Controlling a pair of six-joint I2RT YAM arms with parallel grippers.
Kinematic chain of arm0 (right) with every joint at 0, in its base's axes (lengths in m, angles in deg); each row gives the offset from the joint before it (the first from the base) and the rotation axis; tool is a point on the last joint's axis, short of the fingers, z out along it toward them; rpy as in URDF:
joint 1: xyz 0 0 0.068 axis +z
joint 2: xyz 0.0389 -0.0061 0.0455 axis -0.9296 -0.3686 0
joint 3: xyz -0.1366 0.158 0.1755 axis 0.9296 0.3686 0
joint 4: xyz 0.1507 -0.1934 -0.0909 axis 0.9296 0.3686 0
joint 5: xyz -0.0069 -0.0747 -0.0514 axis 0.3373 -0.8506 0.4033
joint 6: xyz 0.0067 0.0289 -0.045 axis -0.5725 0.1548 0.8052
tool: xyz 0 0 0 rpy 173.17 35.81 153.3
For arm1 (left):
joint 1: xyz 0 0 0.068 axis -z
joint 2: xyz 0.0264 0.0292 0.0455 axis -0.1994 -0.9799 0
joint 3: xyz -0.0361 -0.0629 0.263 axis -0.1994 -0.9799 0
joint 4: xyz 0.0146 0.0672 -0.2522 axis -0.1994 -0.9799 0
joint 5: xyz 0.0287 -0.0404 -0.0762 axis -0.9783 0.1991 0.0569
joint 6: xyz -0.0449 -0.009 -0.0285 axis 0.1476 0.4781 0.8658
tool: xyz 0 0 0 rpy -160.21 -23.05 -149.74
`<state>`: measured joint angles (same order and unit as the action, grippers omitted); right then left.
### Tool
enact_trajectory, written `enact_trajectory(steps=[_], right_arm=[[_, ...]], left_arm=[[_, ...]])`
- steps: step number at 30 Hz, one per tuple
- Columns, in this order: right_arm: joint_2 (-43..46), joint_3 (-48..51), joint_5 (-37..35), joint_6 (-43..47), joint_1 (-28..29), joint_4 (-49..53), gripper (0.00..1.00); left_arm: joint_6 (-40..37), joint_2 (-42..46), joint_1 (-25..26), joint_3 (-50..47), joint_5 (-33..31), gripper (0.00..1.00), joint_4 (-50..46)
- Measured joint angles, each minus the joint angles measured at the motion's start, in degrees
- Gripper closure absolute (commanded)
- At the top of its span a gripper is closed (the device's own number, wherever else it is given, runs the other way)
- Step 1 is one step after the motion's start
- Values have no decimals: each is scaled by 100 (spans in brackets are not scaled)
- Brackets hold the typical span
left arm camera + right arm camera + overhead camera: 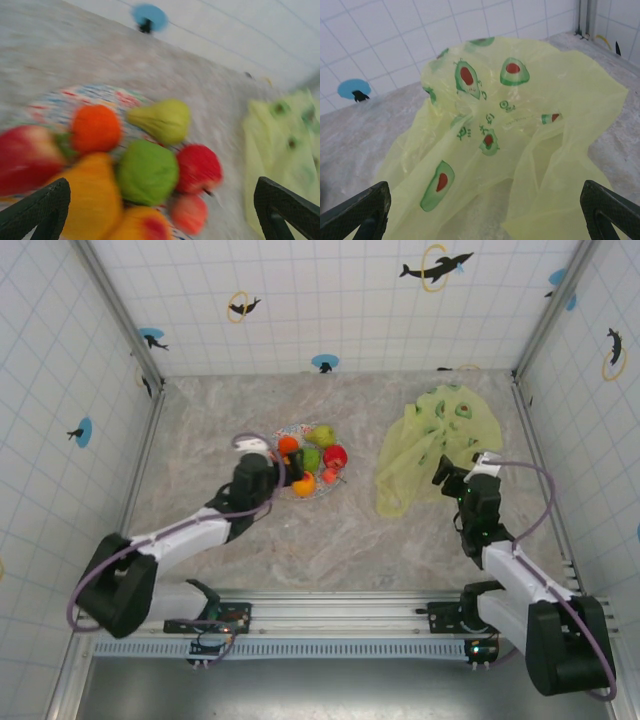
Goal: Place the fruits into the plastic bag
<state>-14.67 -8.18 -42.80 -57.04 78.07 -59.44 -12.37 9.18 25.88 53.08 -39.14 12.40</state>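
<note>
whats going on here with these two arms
Two robot arms are set to bag toy fruit. The left gripper, open, hovers close to the fruits piled on a patterned plate. The right gripper, also open, faces the crumpled plastic bag lying on the table. Neither holds anything.

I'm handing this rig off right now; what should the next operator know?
Left gripper: jaws open, empty, over the near-left side of the plate.
Right gripper: jaws open, empty, at the near edge of the plastic bag.
Fruits: all piled on the plate.
Bag: crumpled on the table, right of the plate; no fruit visible inside.
Done: nothing bagged.
Left: open the bag, move every fruit in.
</note>
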Motion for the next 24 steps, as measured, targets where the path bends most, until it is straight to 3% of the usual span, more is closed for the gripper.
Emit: enact_trajectory(steps=[5,9,15,24], right_arm=[[-249,-168,44,68,-118,396,1],[-439,-466,205,59,-433,721,1],[-466,-546,385,17,-728,960,1],[-459,-546,557,-37,-861,1106,1]], left_arm=[[-1279,-1161,1550,782,-452,12,-42],[-2367,-2085,2424,1432,-693,17,-149],[-3316,-3123,2844,2229,-654,20,-435],[-3978,-3875,3016,3073,-417,25,-584]])
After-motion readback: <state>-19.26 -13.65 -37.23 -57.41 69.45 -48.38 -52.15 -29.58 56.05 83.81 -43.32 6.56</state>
